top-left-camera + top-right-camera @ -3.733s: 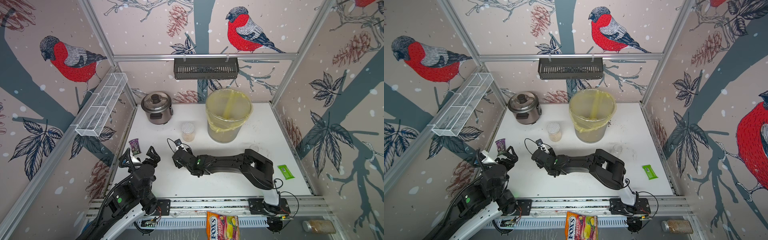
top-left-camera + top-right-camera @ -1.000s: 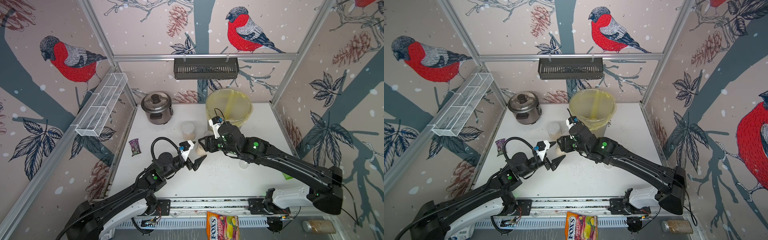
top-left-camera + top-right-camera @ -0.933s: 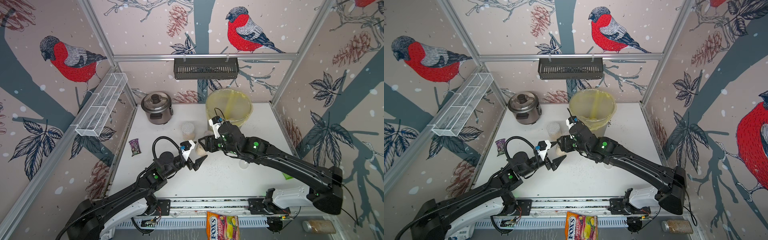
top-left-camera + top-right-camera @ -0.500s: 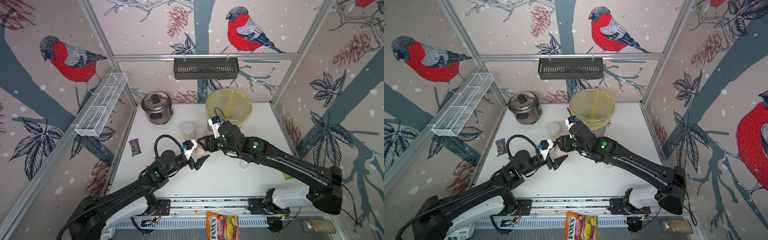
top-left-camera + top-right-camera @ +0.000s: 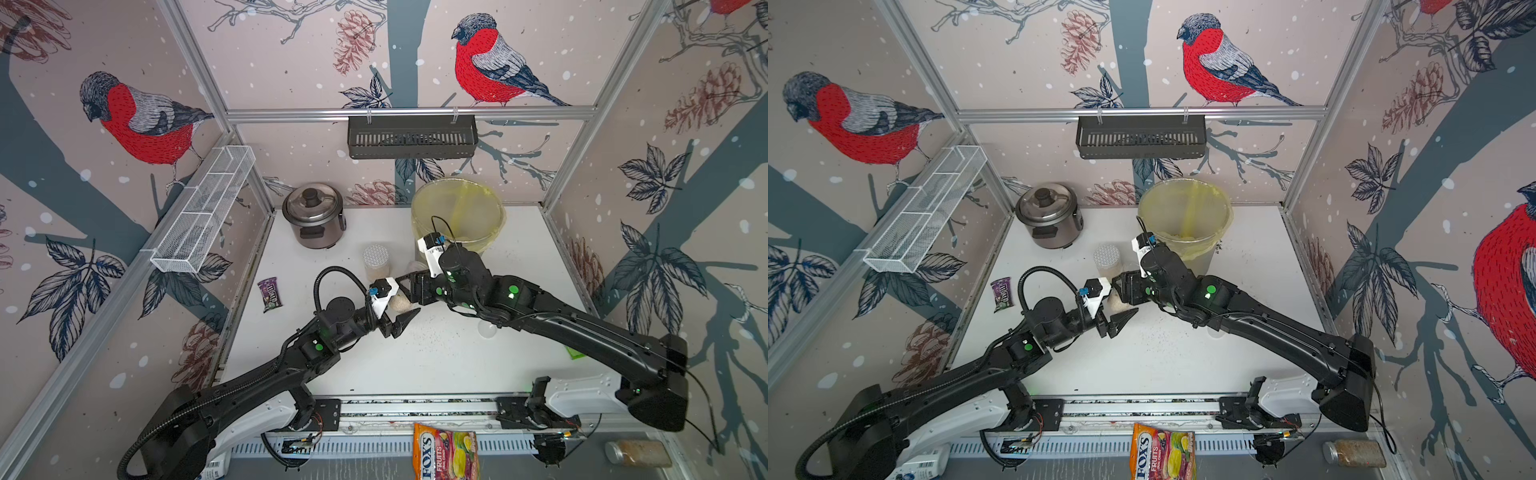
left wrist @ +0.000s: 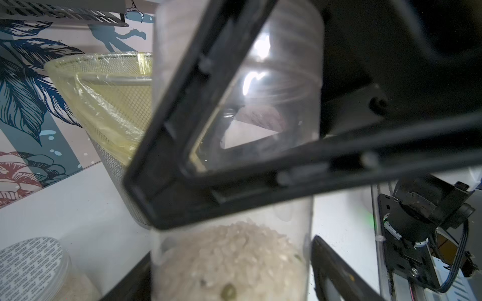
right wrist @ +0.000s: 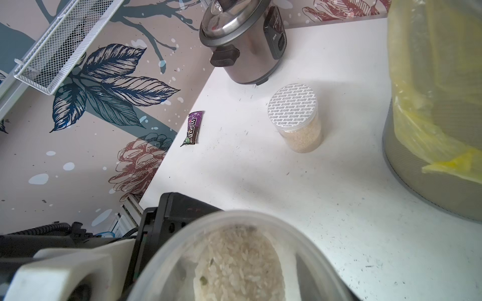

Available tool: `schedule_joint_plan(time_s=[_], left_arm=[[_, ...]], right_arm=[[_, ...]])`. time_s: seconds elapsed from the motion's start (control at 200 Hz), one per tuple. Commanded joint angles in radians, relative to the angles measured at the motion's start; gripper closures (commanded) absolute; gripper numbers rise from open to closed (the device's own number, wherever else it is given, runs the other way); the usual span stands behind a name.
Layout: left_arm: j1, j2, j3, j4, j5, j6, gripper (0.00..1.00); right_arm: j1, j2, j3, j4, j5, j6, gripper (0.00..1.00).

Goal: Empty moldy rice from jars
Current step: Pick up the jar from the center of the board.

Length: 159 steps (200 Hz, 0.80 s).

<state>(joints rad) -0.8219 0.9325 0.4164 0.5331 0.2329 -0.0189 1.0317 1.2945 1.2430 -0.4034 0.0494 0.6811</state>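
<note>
Held jar: a narrow clear cylindrical plastic jar (image 5: pixel 401 300) sits tilted between both grippers, near the centre of the white tabletop (image 5: pixel 415 365) and seemingly lifted off it.
Contents: pale beige moldy rice (image 7: pixel 238 263) with greenish specks is heaped at the jar's closed end.
Right gripper (image 5: pixel 409 291): pinches the jar's empty end.
Left gripper (image 6: pixel 230 281): its jaws straddle the rice-filled end, but I cannot tell whether they press it.
Lid: cannot tell if one is on.
Bin: a large grey wire-mesh bin lined with a yellow bag (image 5: pixel 478 208) stands near, at 1 o'clock from the jar.
Neighbour: a wider clear jar with a silver dotted lid (image 5: pixel 376 255) is just beside, at 11 o'clock.
Risk, drop: if the right gripper lets go before the left has a firm hold, the smooth wall slips and rice spills on the table.
Risk, crowding: the fingers may clash or knock the neighbour.
</note>
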Motion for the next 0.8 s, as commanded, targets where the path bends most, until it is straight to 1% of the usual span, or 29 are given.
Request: schedule_joint_plan(time_s=[0.0, 0.22, 0.27, 0.35, 0.43, 0.575, 0.61, 0.675, 0.79], left_arm=[[-0.002, 0.008, 0.011, 0.028, -0.005, 0.016, 0.26], [-0.002, 0.033, 0.024, 0.023, 0.004, 0.019, 0.42], [-0.001, 0.036, 0.028, 0.022, 0.002, 0.019, 0.44], [-0.002, 0.038, 0.030, 0.019, -0.007, 0.020, 0.47], [-0.002, 0.036, 0.027, 0.016, -0.022, 0.025, 0.51], [-0.002, 0.028, 0.019, 0.017, -0.045, 0.036, 0.55], [-0.002, 0.024, 0.019, 0.016, -0.047, 0.039, 0.56], [-0.002, 0.015, 0.018, 0.014, -0.050, 0.049, 0.56], [-0.004, -0.013, 0.026, -0.005, -0.059, 0.062, 0.58]], right_arm=[[0.001, -0.015, -0.005, 0.050, -0.002, 0.008, 0.47], [0.001, -0.025, -0.015, 0.057, -0.002, 0.011, 0.47], [0.001, -0.026, -0.021, 0.061, -0.003, 0.012, 0.46], [0.001, -0.028, -0.022, 0.061, -0.002, 0.018, 0.40], [-0.001, -0.034, -0.019, 0.057, 0.007, 0.018, 0.38], [-0.011, -0.037, -0.021, 0.057, 0.015, 0.033, 0.22], [-0.013, -0.062, -0.020, 0.053, 0.017, 0.037, 0.17], [-0.017, -0.067, -0.016, 0.039, 0.035, 0.046, 0.01], [-0.031, -0.078, -0.012, 0.022, 0.056, 0.054, 0.00]])
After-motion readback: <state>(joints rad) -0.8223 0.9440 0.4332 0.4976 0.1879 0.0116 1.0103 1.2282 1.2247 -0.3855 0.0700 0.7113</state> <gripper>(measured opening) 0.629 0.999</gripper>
